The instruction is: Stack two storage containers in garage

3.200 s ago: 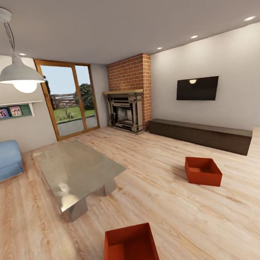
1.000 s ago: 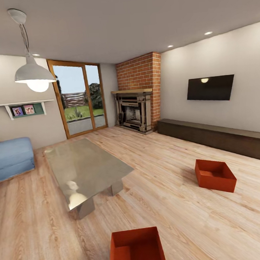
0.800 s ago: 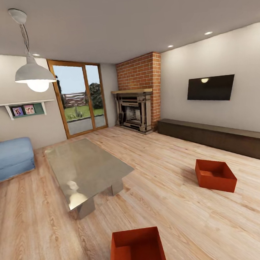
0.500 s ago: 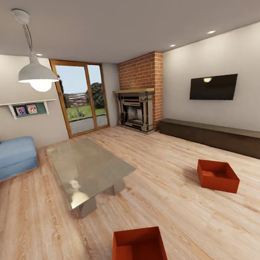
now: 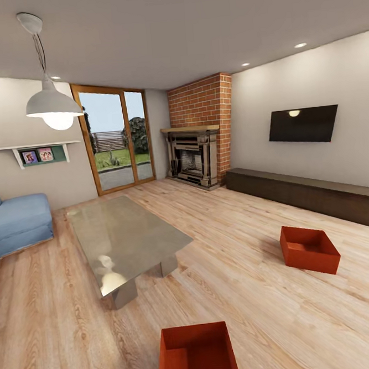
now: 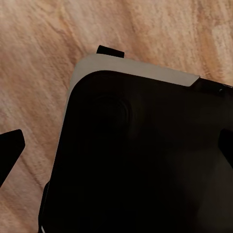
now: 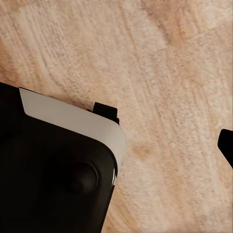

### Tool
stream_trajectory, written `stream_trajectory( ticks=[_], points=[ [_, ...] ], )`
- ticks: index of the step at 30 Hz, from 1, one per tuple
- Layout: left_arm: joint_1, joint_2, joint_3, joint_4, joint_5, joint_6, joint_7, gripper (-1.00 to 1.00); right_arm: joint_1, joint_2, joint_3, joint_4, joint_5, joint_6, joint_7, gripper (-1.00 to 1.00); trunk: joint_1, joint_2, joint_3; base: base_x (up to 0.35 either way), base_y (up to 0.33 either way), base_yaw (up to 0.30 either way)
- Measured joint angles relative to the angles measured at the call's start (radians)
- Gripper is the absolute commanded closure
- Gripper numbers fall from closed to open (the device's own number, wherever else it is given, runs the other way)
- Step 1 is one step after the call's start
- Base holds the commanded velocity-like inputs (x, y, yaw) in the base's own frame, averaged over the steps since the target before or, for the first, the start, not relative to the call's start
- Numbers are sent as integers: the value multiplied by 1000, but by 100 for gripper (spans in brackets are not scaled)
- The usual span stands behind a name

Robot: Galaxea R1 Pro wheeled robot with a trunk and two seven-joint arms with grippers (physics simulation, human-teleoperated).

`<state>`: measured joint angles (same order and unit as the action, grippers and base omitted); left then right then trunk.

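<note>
The robot stands in the living room, facing the brick fireplace (image 5: 198, 130) in the far corner.

Container positions: The near storage container (image 5: 197, 354) sits on the wood plank floor (image 5: 237, 224) directly in front of the robot, its near edge cut off by the bottom of the head view. The far storage container (image 5: 309, 249) sits on the same floor to the right, well apart from the first, with bare planks on all four sides. Both are upright and open-topped.

Clearances: The glass coffee table (image 5: 126, 239) stands to the left; its near right corner is near the near container but apart from it. A wide strip of open floor runs between the table's right edge and the far container, reaching the fireplace. A low dark cabinet (image 5: 310, 195) lines the right wall under the TV (image 5: 303, 124), apart from the far container. The blue sofa (image 5: 15, 221) is at the far left, beyond the table.

Grippers: In each wrist view a dark robot body part (image 6: 141, 160) covers much of the frame above the planks. A dark fingertip (image 6: 9, 153) shows at the edge for the left gripper, and another (image 7: 227, 145) for the right gripper. I cannot tell how far either gripper is open; nothing is seen between the fingers.
</note>
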<state>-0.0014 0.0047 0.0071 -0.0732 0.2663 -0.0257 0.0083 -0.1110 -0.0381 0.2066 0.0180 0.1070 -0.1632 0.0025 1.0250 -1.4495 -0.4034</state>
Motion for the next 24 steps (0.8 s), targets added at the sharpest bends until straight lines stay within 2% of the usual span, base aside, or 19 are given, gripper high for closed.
stream_trajectory(
  ticks=[6, 24],
  points=[
    [0, 1, 0, 0, 0, 0, 0, -100, 0, 0, 0, 0, 0, -1, 0, -100, 0, 0, 0, 0, -88, 0],
    [0, 2, 0, 0, 0, 0, 0, -100, 0, 5, -5, -1, -1, 0, 0, -100, 0, 0, -6, 0, -4, 0]
  ],
)
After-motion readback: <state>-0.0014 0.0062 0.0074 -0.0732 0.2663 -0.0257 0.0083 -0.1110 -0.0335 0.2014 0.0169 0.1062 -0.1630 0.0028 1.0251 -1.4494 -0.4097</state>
